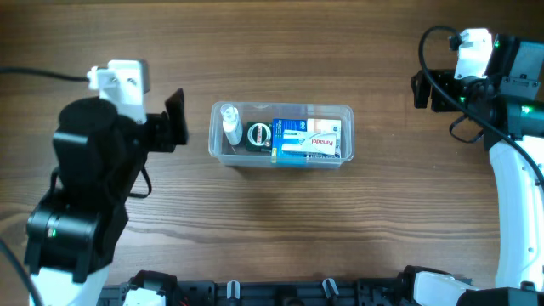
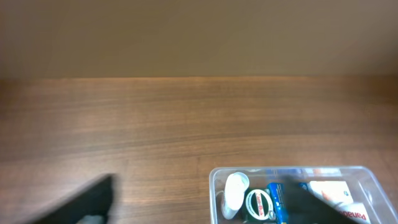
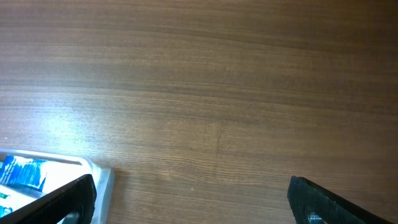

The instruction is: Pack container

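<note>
Overhead, we see wood-grain table nearest us, then the container at mid-table between our arms, packed with a white bottle and boxes. Our left gripper and right gripper both gape, empty. Wrist views crop the container; one finger hides part of its contents. Beyond the table's far edge, a blurred brown wall.

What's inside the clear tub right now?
The container holds a small white bottle, a round black item and blue-and-white boxes. Anything beneath the boxes is covered.
</note>
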`<state>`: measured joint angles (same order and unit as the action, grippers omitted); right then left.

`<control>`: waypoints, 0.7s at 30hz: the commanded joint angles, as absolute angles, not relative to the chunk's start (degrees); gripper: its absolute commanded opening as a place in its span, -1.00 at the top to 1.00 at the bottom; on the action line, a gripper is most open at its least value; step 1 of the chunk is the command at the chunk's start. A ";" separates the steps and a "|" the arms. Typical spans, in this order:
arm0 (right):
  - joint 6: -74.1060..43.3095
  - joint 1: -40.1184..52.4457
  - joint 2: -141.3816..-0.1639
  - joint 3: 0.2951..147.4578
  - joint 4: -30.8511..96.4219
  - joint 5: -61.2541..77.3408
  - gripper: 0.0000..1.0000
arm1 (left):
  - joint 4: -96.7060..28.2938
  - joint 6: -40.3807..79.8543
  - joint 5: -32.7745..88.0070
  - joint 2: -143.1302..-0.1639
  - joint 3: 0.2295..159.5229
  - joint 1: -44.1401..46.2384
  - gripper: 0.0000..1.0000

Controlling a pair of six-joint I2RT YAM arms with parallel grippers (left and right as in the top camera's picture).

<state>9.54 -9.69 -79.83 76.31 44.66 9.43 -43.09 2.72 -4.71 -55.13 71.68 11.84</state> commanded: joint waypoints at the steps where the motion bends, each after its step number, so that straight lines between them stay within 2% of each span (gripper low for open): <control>1: 10.15 -9.74 -80.16 76.38 44.56 10.39 -0.99 | -43.59 5.43 -4.58 -53.63 71.59 11.07 -1.00; 21: 10.15 -9.74 -80.16 76.38 44.56 10.39 -1.00 | -44.12 5.41 -4.60 -53.17 69.14 11.11 -1.00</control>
